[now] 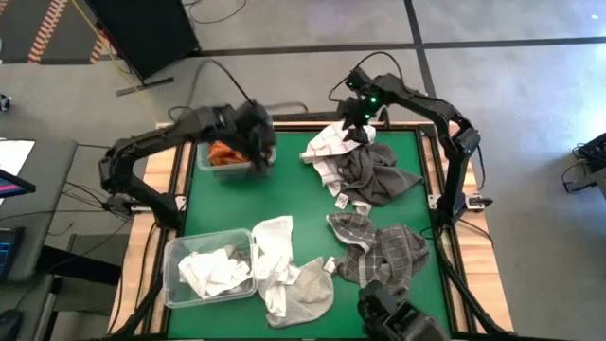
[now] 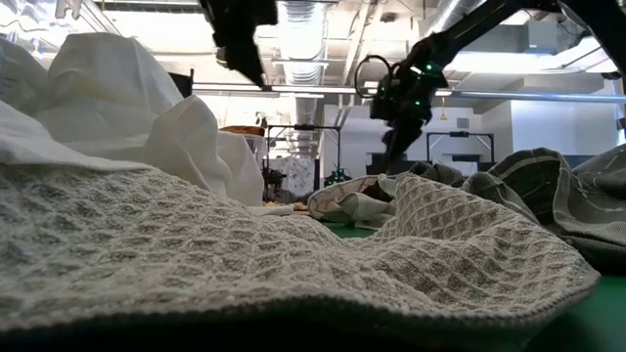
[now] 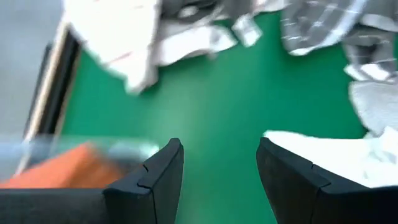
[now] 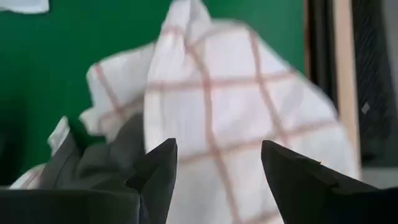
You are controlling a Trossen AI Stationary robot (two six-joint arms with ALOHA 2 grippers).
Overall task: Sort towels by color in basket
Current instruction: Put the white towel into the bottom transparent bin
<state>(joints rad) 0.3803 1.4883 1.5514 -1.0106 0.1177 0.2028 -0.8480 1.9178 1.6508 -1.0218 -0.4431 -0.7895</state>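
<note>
Hands parted, empty, above towels.

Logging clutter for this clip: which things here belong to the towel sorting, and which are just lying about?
Job:
orange towel in the far bin
white towels in the near bin
white checked towel
dark grey towel
grey checked towel
cream towels
left gripper, open over the far bin
right gripper, open over the checked towel

Lying about:
cables on the floor
</note>
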